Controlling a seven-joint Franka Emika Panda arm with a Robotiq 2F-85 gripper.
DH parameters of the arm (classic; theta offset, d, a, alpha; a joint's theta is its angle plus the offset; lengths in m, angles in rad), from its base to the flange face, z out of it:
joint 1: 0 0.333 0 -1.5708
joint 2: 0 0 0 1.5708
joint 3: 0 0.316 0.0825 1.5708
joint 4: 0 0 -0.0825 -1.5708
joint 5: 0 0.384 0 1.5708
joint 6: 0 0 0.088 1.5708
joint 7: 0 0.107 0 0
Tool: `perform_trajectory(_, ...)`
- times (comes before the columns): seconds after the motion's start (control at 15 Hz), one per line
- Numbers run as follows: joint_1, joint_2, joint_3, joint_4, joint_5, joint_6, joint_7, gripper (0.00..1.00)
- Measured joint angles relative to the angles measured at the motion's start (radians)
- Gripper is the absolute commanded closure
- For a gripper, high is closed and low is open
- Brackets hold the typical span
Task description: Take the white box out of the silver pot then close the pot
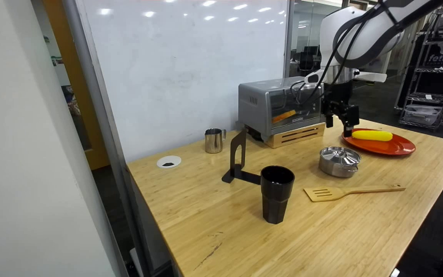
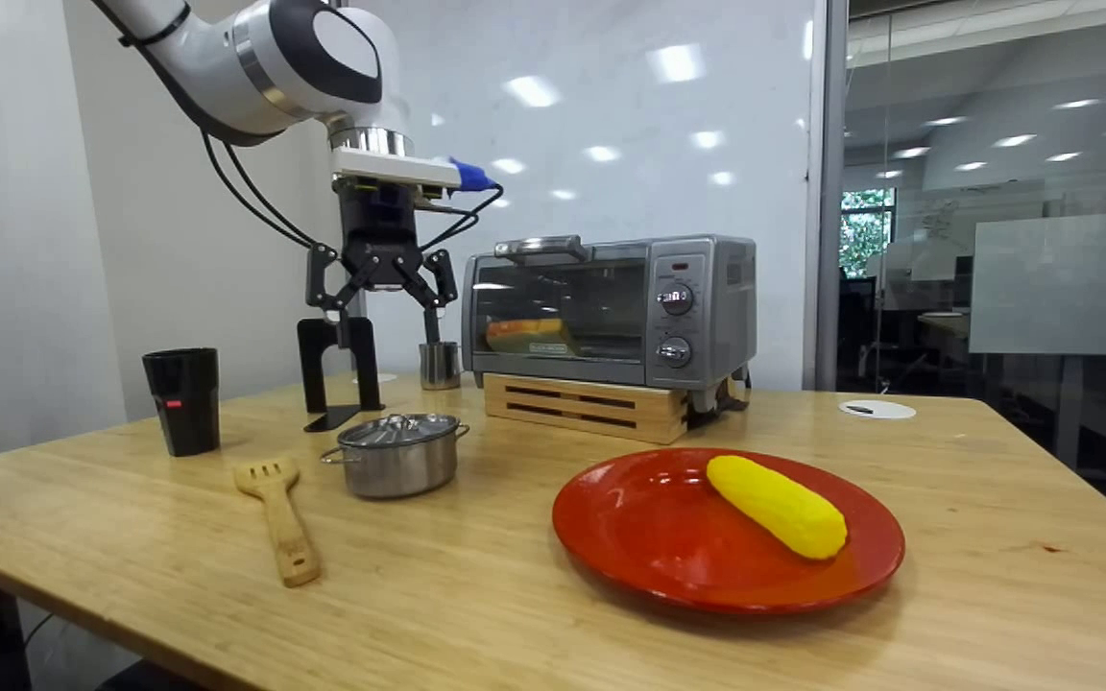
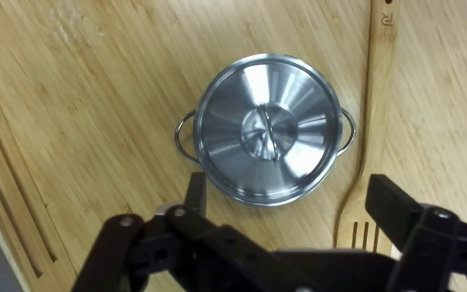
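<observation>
The silver pot stands on the table in both exterior views, with its metal lid on top. In the wrist view the lid fills the pot's round rim, with its thin handle at the centre and the pot's loop handles at each side. The white box does not show in any view; the pot's inside is hidden by the lid. My gripper is open and empty, pointing down, above the table and higher than the pot. In the wrist view its fingers are wide apart, with the pot ahead of them.
A wooden spatula lies beside the pot. A red plate holds a yellow oblong item. A toaster oven stands on a wooden stand. A black cup, black metal stand and steel cup stand nearby.
</observation>
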Motion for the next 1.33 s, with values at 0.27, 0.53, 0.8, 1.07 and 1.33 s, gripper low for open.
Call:
perform_trajectory(0.27,-0.010,-0.009,0.000,-0.029,-0.008,-0.002,-0.114,0.00)
perform_trajectory(0.53,-0.016,-0.014,-0.004,-0.043,-0.052,-0.001,-0.184,0.00)
perform_trajectory(0.8,-0.016,-0.014,-0.005,-0.049,-0.095,0.003,-0.179,0.00)
perform_trajectory(1.07,-0.016,-0.014,-0.005,-0.049,-0.098,0.004,-0.179,0.00)
perform_trajectory(1.33,-0.015,0.007,-0.004,-0.050,-0.098,0.005,-0.179,0.00)
